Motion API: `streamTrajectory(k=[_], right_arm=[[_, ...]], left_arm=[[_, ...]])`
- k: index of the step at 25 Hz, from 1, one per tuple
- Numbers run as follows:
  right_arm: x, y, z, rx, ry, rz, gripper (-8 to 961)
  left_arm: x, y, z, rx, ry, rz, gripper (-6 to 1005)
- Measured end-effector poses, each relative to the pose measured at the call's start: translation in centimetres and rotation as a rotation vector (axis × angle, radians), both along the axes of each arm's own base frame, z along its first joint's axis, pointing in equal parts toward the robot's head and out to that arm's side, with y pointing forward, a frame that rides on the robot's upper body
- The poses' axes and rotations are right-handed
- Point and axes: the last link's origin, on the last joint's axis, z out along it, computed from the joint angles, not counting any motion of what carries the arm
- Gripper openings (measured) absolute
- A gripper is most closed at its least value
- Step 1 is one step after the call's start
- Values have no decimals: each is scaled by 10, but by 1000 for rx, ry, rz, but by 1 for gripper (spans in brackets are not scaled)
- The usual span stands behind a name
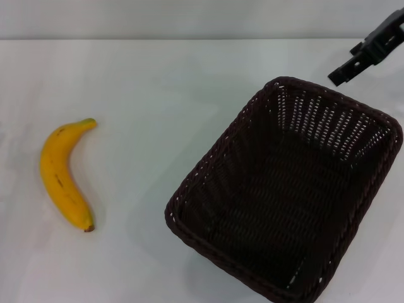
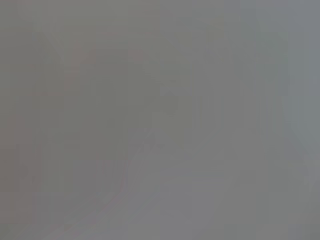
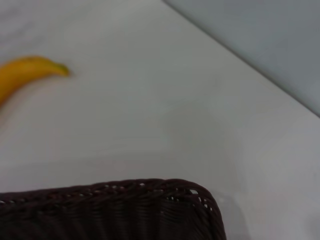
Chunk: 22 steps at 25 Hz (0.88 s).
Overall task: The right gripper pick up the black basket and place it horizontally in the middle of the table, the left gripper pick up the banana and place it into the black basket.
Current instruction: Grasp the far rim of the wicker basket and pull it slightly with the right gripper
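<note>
Head view showed the black right gripper [image 1: 369, 50], finger state not discernible, beyond the far corner of the skewed dark woven wicker basket [image 1: 287, 189] on the white table [image 1: 158, 82]; the braided rim would best be gripped squarely.

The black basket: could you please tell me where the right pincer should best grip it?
Probably the far braided rim of the black basket, nearest the right pincer, coming from above: it sits upright, open and empty, so one finger can go inside the wall.
</note>
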Motion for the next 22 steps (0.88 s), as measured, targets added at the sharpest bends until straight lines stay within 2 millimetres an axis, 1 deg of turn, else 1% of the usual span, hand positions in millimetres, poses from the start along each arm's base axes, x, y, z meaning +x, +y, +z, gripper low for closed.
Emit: streamTrajectory(k=[5, 8, 15, 22], right_arm=[[-12, 10, -19, -14, -154, -11, 812], [-13, 14, -30, -47, -231, -33, 812], [-8, 20, -50, -86, -315, -52, 812], [-3, 17, -80, -128, -398, -15, 812]], left_arm=[[1, -5, 2, 16, 6, -14, 821], [1, -7, 2, 23, 6, -17, 821], [4, -3, 1, 21, 2, -25, 819], [7, -1, -3, 18, -3, -34, 817]])
